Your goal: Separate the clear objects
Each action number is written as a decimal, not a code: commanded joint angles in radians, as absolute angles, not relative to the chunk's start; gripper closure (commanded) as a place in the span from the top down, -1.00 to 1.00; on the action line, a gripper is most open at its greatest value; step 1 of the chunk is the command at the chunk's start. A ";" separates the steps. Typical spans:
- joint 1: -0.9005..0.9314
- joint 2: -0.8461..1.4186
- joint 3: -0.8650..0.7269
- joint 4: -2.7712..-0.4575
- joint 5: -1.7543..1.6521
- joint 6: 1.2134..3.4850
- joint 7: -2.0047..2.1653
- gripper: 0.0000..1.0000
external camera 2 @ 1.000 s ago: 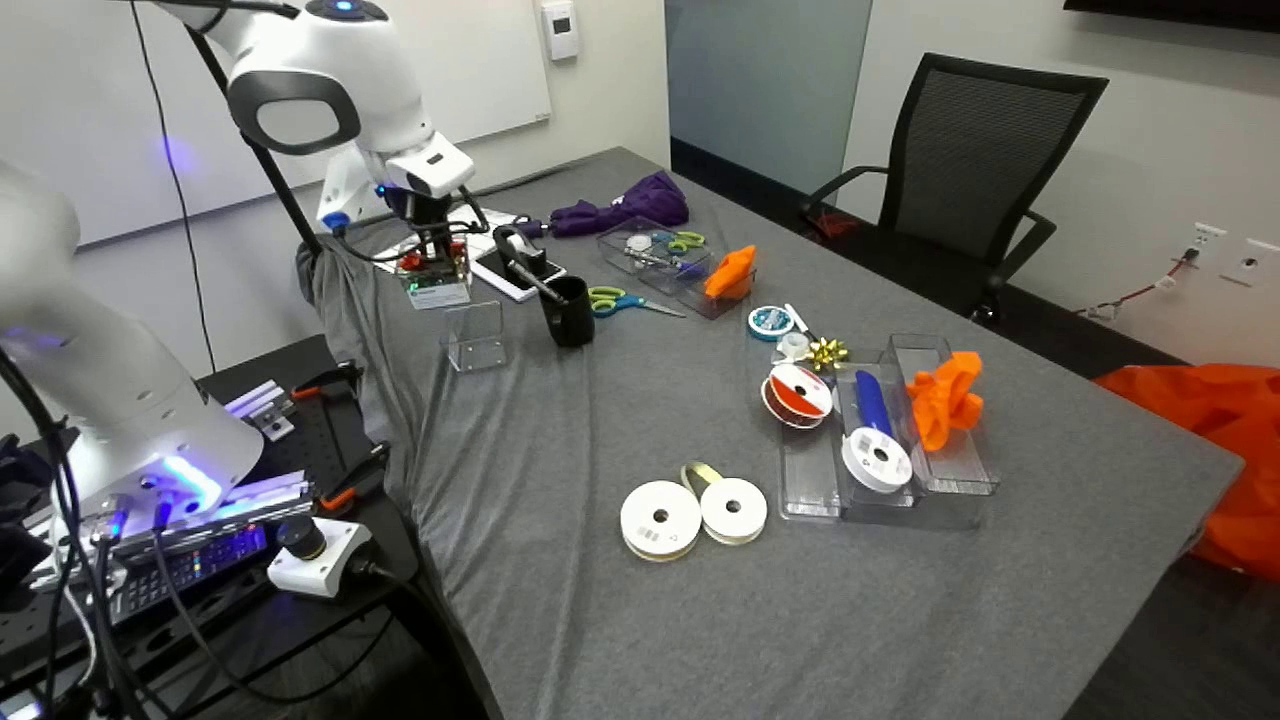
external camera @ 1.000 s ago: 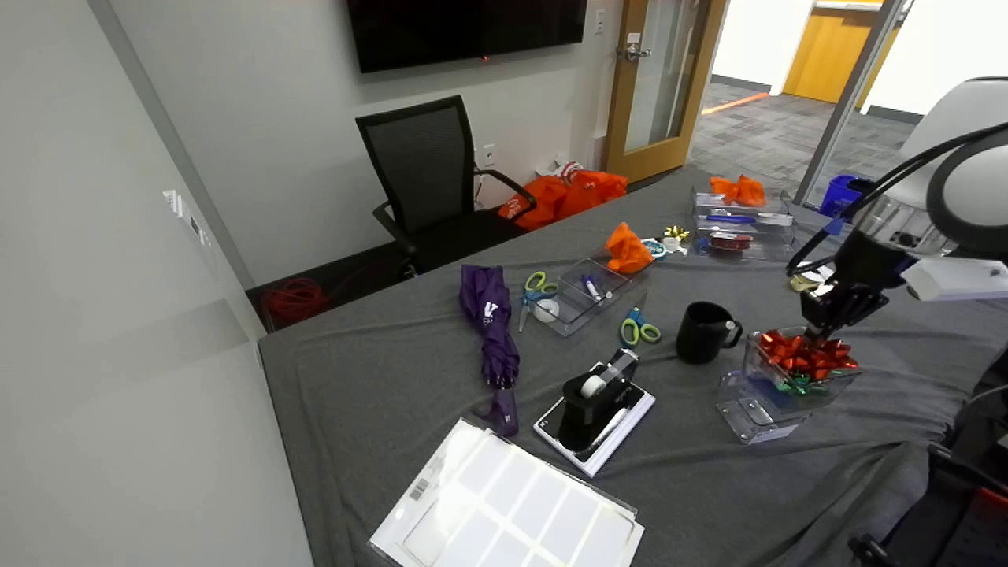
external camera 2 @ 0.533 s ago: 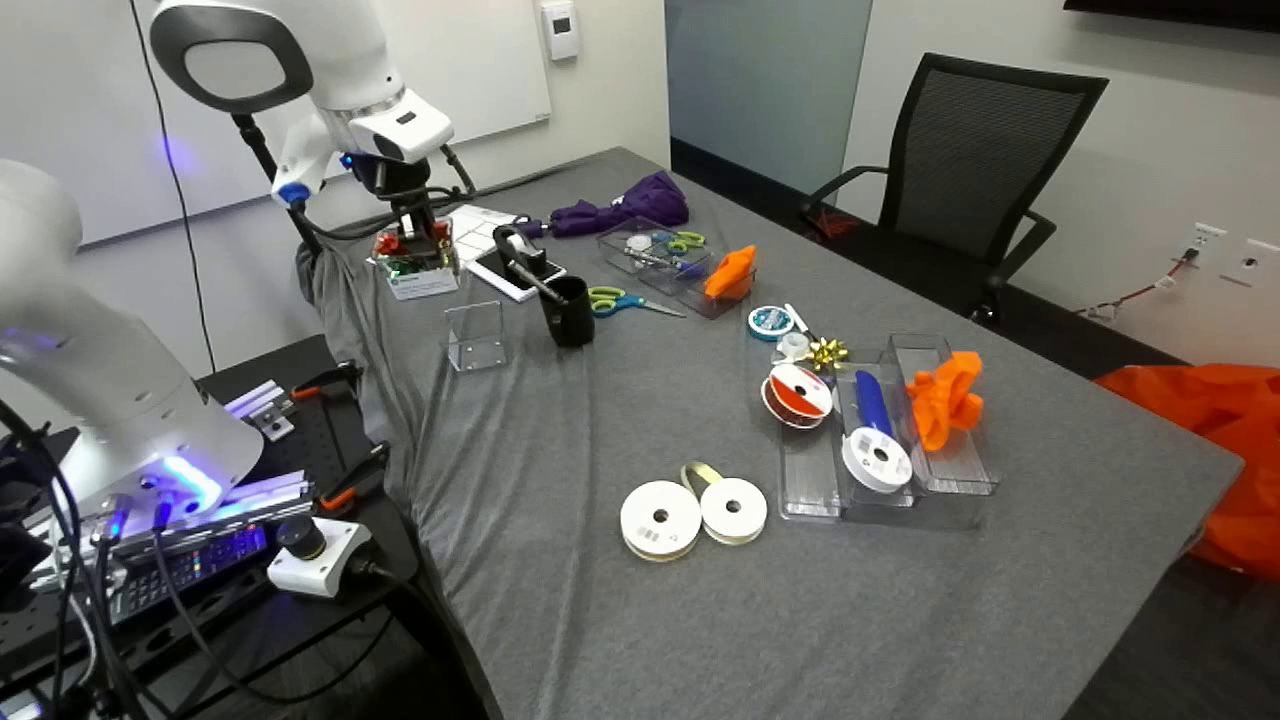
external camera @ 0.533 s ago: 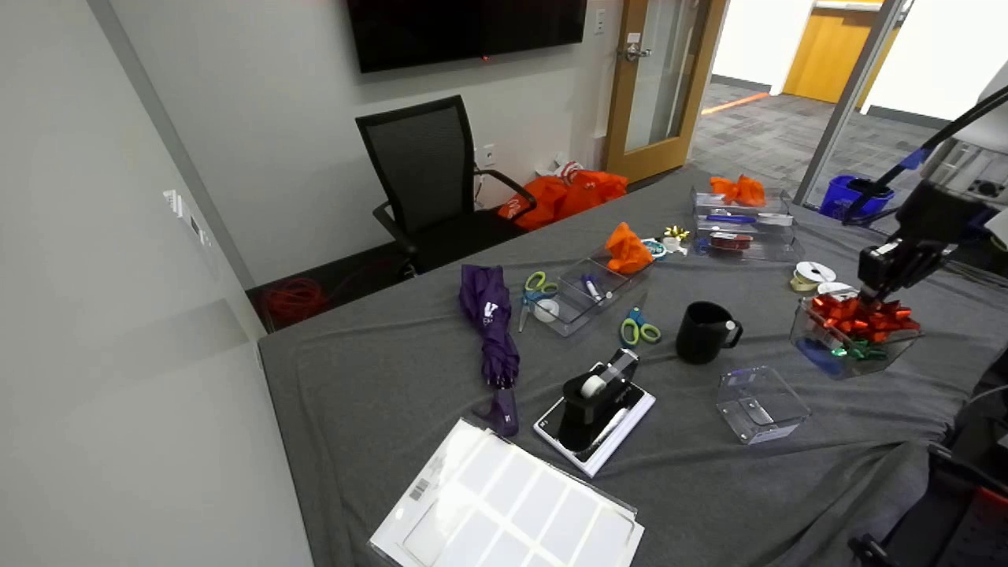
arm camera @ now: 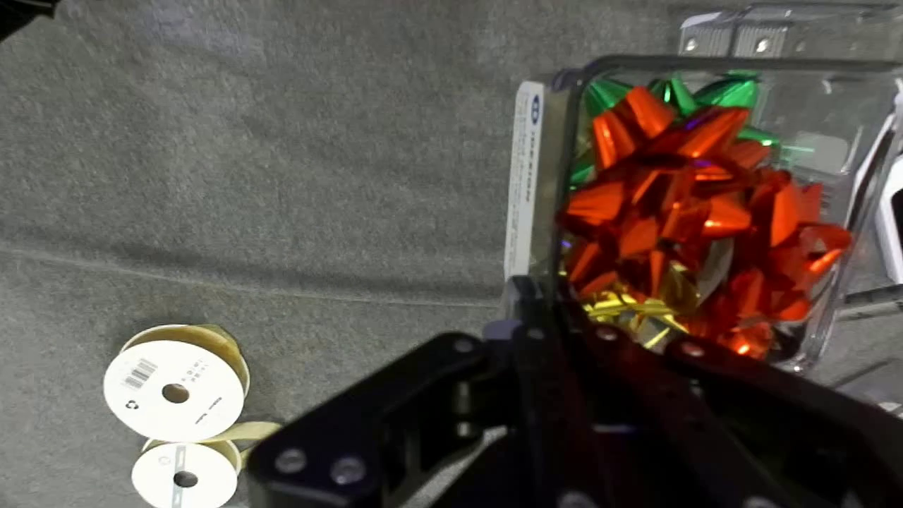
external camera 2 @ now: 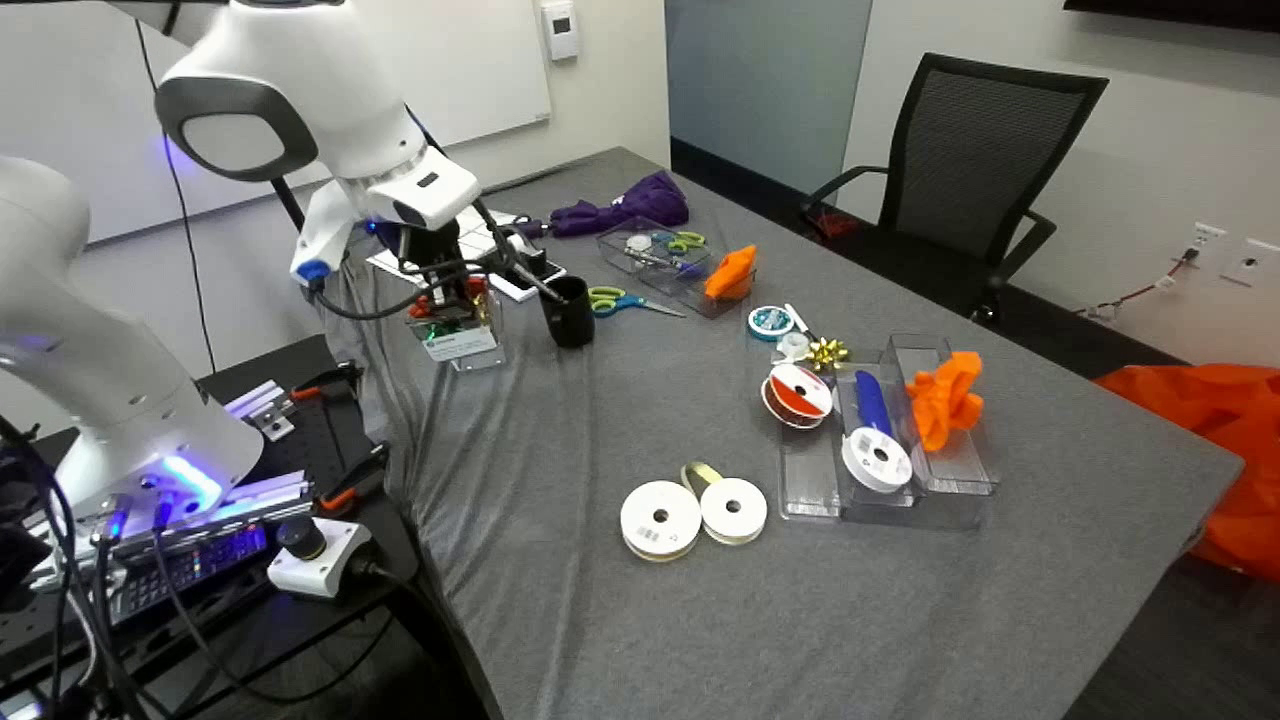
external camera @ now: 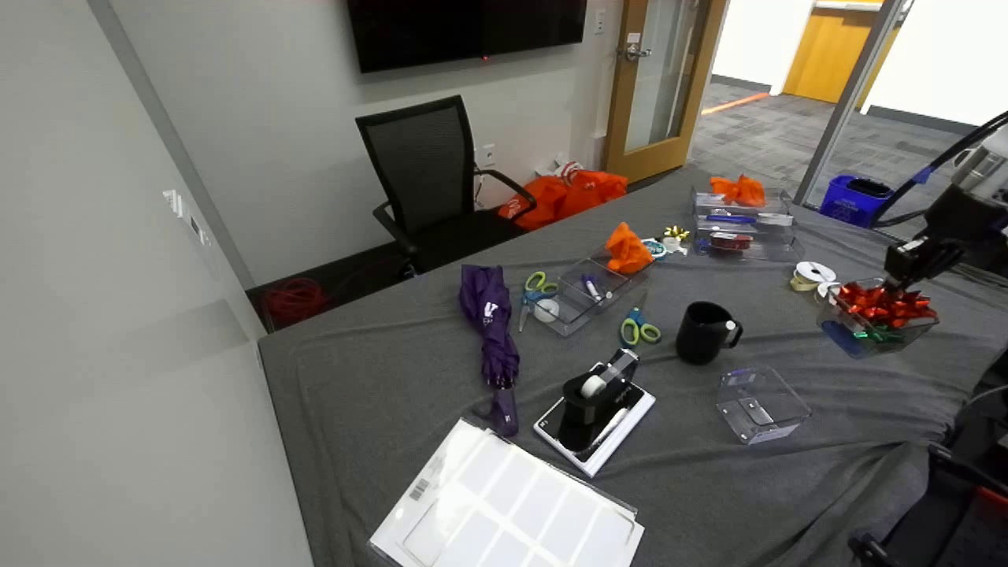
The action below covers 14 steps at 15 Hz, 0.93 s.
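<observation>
In an exterior view, a low transparent plastic tray [external camera: 762, 405] rests near the right edge of the grey cloth-covered table [external camera: 685, 441]; lowering the load leftward could knock it. Round white ribbon spools [external camera: 817, 273] could tilt a careless landing. Rightmost, seemingly aloft, a second transparent plastic tray [external camera: 898, 339] of shiny red foil bows [external camera: 890, 305] is pinched by one wall in the black gripper [arm camera: 547, 300]; that lopsided hold could spill them.
</observation>
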State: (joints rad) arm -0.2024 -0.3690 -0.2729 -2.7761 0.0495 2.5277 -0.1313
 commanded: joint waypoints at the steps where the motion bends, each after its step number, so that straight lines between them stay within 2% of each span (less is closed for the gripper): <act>1: -0.210 -0.225 -0.311 -2.776 0.056 2.685 -0.204 -0.98; 8: -0.228 0.040 -0.300 -2.749 0.032 2.840 -0.158 -0.98; 14: -0.230 0.170 -0.297 -2.704 0.026 2.911 -0.122 -0.98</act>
State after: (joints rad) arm -0.2070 0.1059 -0.3142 -2.7394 0.0462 2.8750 -0.1460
